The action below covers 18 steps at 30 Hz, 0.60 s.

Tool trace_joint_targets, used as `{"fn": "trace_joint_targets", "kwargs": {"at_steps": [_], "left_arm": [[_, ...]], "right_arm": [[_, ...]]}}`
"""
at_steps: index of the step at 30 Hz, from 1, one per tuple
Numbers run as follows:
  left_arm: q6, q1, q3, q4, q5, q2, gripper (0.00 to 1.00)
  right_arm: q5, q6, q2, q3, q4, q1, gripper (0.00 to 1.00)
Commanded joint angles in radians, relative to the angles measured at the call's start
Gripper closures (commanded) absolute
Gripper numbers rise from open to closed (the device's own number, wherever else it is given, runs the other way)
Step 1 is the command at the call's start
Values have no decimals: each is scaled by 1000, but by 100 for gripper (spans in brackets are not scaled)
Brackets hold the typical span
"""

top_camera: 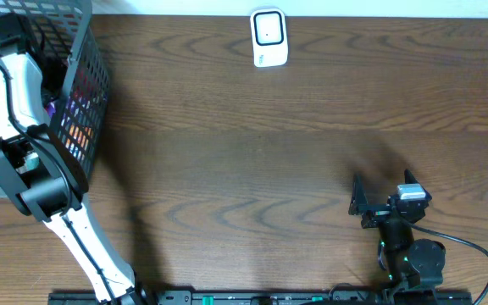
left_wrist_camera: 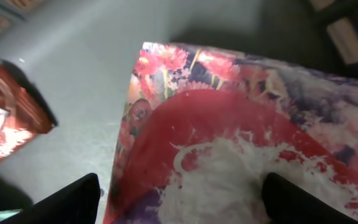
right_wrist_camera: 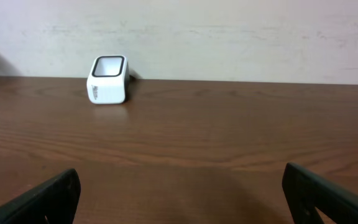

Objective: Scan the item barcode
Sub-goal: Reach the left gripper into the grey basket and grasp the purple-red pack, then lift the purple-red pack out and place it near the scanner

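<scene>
A white scanner (right_wrist_camera: 109,79) stands on the wooden table (right_wrist_camera: 229,143).

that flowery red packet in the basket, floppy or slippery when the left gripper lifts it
Probably floppy: the floral packet looks like thin printed film with a bent surface. The pale glare on it suggests it may slip. Likely light, since it seems flat.
</scene>
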<state>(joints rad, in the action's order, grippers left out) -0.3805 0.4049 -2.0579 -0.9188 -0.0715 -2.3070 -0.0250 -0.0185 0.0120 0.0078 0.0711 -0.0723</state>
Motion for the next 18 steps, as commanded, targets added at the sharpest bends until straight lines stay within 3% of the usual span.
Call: {"fn": "trace_joint_targets", "kwargs": {"at_steps": [1, 7, 8, 9, 12, 18], "left_arm": [[21, 5, 49, -2, 34, -16, 16], [21, 5, 105, 16, 34, -16, 18], [21, 5, 113, 16, 34, -16, 26], [21, 5, 117, 16, 34, -16, 48], [21, 5, 120, 15, 34, -16, 92], [20, 15, 108, -8, 35, 50, 93]], "right_arm": [[8, -11, -5, -2, 4, 1, 1], [8, -10, -5, -2, 4, 1, 1], [8, -11, -5, -2, 4, 1, 1], [8, -11, -5, -2, 4, 2, 1], [8, -11, -5, -2, 4, 1, 1], [8, -10, -5, -2, 4, 2, 1]]}}
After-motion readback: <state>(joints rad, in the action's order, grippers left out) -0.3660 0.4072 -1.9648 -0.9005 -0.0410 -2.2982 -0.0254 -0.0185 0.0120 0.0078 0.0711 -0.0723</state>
